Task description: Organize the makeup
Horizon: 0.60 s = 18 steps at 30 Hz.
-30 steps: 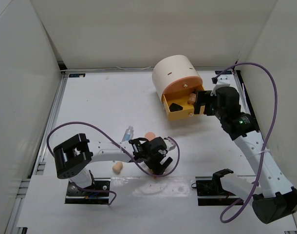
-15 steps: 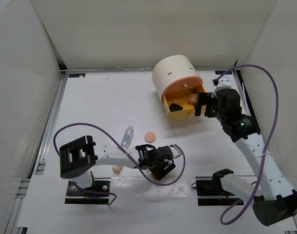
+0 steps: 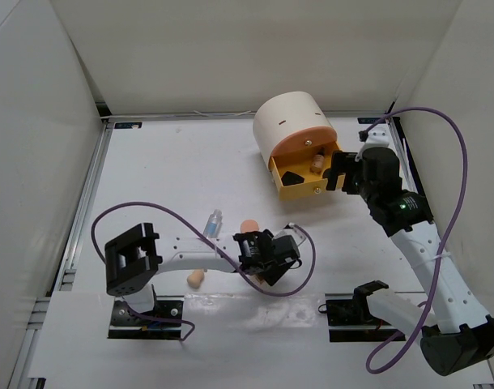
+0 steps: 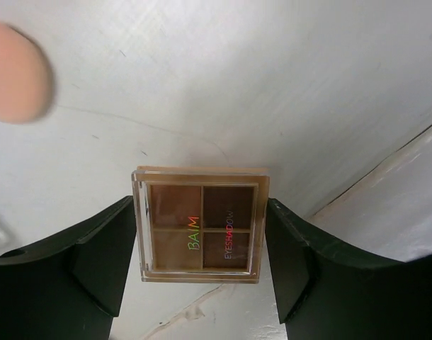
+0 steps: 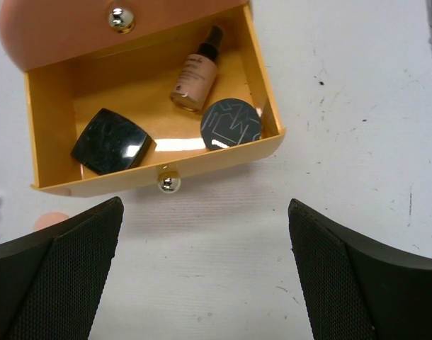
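The orange drawer [image 5: 95, 183] holds three pieces: one foundation bottle [image 5: 196, 71], one round black compact [image 5: 231, 123] and one square black compact [image 5: 112, 141]. My right gripper [image 5: 202, 273] hangs wide open and empty above it. My left gripper [image 4: 200, 227] clamps one eyeshadow palette [image 4: 200, 212], now nearer the peach puff [image 4: 14, 71] than half a second ago.

White table [image 3: 166, 170] enclosed by plain white walls [image 3: 231, 49].

palette [image 4: 200, 223]: clear glossy plastic. puff [image 4: 16, 71]: matt. drawer [image 5: 95, 183]: glossy orange plastic, shiny metal knob [image 5: 167, 183]. square compact [image 5: 112, 141]: glossy black. bench [image 4: 273, 85]: matt white, scuffed. right end effector fingers [image 5: 60, 276]: matt black, textured.
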### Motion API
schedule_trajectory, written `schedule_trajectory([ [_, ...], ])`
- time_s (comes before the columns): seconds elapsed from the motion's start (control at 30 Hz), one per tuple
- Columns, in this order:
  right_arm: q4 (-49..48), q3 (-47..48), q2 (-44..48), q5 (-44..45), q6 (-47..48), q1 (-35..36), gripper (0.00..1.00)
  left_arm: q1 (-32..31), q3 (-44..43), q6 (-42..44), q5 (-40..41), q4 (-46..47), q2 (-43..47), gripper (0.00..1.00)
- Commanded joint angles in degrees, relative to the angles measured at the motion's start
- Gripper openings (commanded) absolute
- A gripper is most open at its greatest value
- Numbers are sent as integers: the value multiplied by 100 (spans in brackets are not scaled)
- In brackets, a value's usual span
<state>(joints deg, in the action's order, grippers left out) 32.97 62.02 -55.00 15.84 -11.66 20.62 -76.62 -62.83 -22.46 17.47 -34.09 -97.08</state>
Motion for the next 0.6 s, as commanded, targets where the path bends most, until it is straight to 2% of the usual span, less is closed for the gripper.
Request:
schedule_trajectory([
  [0.0, -151, 100, 121, 595, -310, -67, 99, 33, -685, -57, 845, -388, 670, 44],
  [0.13, -63, 109, 270, 1455, -748, -14, 99, 244, -1309, 206, 985, -493, 1111, 46],
  [0.27, 306, 231, 227, 2737, -1329, -41, 99, 551, -1890, 907, 1258, -73, 1200, 51],
  [0.37, 587, 363, 17, 3196, -1541, -58, 99, 902, -2714, 1470, 996, 419, 849, 52],
  [0.5, 676, 451, -160, 3163, -1594, -58, 99, 1456, -3314, 2034, 478, 1121, 147, 54],
  [0.57, 605, 443, -195, 3127, -1507, -41, 99, 1719, -3865, 2079, 275, 1054, -380, 54],
])
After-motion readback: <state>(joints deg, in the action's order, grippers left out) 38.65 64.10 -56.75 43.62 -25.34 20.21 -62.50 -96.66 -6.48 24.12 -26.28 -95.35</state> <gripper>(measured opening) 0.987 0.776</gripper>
